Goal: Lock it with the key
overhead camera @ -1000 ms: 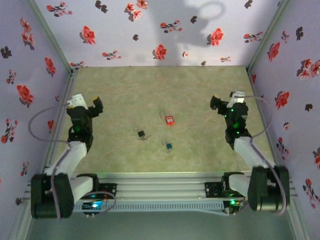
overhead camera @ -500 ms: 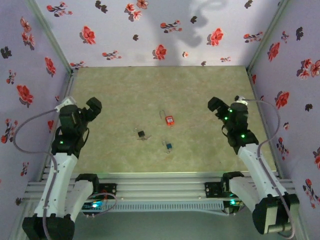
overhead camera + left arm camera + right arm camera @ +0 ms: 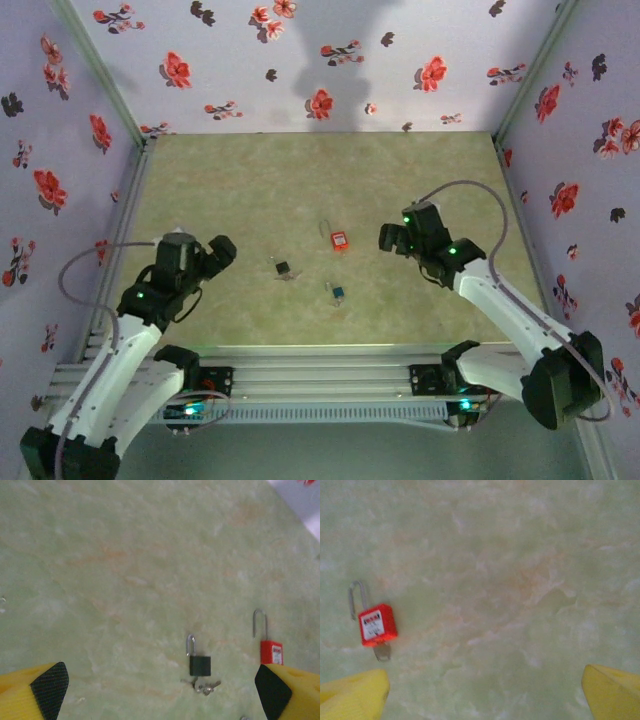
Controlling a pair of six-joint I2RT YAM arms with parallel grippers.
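Between spread left claw [image 3: 224, 251] and spread right claw [image 3: 390, 240] lie red padlock [image 3: 340, 240], black padlock [image 3: 283, 267].

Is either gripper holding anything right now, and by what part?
Nothing held: left gripper and right gripper hang open, off the red padlock and black padlock.

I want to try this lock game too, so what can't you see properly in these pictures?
- Red lock: right wrist view, its writing is too blurry to read.
- Red lock's bottom: left wrist view, hidden behind a finger.
- Blue lock: top view, too small to tell whether a key is in it.
- Keys by the black lock: left wrist view, too small to count.
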